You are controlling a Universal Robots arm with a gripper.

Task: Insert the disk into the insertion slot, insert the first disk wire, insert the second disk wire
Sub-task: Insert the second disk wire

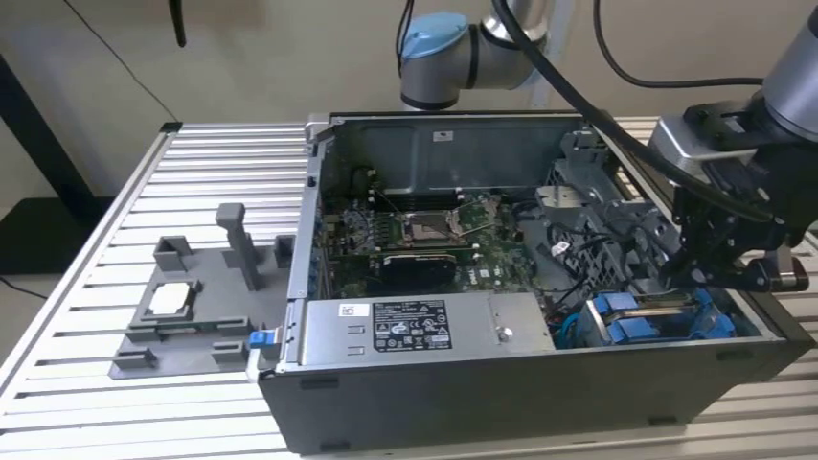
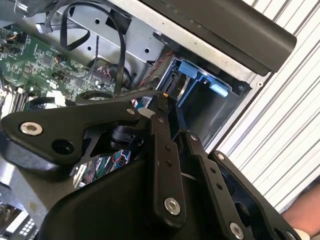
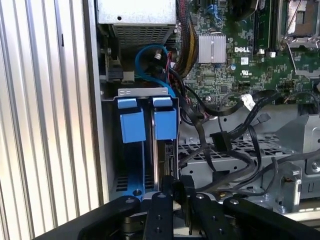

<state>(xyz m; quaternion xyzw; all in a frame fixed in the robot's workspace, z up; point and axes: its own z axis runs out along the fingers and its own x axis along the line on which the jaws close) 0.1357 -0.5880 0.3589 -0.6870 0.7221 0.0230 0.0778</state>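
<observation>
Your gripper (image 3: 177, 189) hangs over the disk (image 3: 164, 157), seated in the insertion slot (image 3: 142, 92) at the case's (image 1: 511, 383) corner. It seems to be gripping something. The loose cables (image 3: 220, 140) alongside could snag it.

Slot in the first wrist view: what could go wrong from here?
1. Loose black cables lie right beside the slot. The pincer, low beside them, might snag one.
2. The pincer sits at the slot, close to its blue rail. A small sideways error could make it knock or jam against that rail.
</observation>
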